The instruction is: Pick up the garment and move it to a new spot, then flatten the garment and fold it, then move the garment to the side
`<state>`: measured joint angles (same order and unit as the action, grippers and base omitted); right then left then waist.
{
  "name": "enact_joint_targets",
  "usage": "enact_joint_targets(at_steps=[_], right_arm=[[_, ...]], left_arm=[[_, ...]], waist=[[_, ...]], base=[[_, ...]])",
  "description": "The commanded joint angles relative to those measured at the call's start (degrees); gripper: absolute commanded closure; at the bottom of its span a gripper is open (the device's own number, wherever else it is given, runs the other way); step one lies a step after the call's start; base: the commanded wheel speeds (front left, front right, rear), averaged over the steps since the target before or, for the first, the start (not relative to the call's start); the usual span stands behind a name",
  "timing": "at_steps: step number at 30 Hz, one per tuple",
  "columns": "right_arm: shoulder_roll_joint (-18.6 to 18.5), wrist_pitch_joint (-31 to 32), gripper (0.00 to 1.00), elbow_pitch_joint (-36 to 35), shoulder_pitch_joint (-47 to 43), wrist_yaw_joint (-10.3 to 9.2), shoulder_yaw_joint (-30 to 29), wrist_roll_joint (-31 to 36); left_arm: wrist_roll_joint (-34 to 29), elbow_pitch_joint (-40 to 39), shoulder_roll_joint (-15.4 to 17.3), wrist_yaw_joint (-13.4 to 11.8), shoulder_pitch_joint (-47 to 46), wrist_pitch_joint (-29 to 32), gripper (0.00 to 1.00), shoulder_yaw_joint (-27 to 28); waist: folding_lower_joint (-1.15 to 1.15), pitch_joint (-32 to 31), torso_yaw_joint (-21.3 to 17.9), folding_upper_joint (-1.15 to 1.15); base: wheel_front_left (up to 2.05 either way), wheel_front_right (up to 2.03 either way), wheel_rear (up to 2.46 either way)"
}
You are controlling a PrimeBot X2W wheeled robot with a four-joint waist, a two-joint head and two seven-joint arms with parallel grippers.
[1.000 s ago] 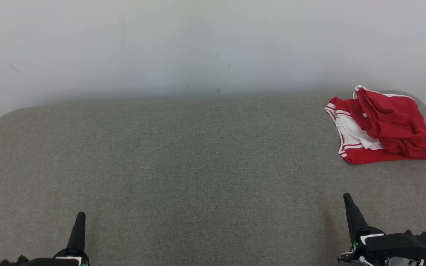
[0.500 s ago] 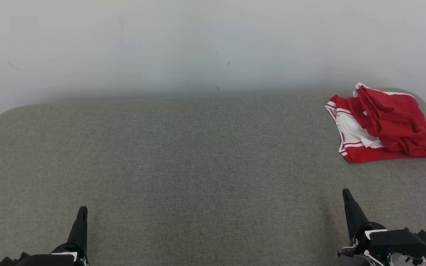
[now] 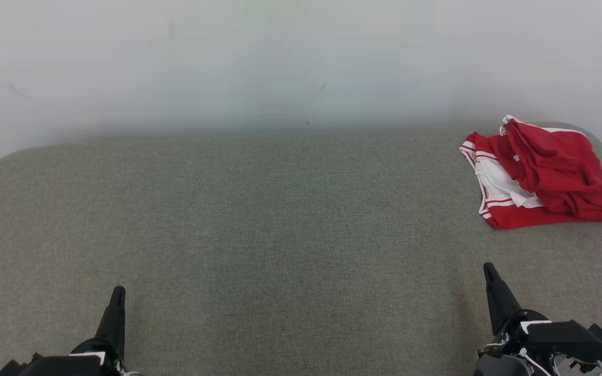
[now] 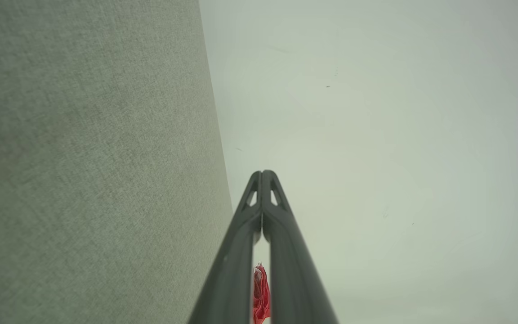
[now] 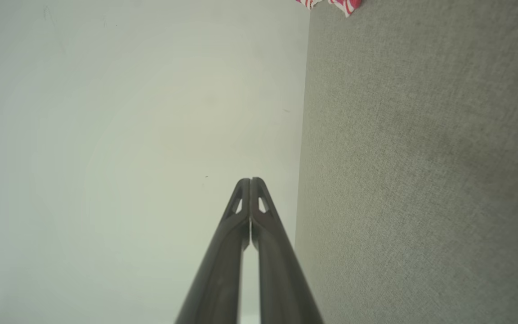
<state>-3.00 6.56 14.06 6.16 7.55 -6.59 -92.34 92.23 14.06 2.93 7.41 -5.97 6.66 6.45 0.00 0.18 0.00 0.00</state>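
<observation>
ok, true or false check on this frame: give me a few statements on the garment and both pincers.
1. The garment lies at the far right of the grey surface. True.
2. The right pincer holds the garment. False: it is shut on nothing, short of it.
3. The left pincer is open. False: it is shut.
4. The garment is red with white trim. True.

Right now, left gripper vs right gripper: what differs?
The left gripper sits far across the grey cushion from the red garment; the right gripper sits much nearer it. The left gripper's fingers lean right in the head view; the right gripper's lean left. Both are shut and hold nothing.
</observation>
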Motion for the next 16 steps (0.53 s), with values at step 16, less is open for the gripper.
enact_joint_targets(at_steps=[16], right_arm=[[0.25,0.23,1.0,0.02,0.27,-0.12,-0.06,-0.05]], left_arm=[[0.33,0.08,-0.12,0.21,-0.64,0.01,1.0,0.19]], waist=[[0.0,0.0,0.0,0.0]], base=[[0.0,0.0,0.0]])
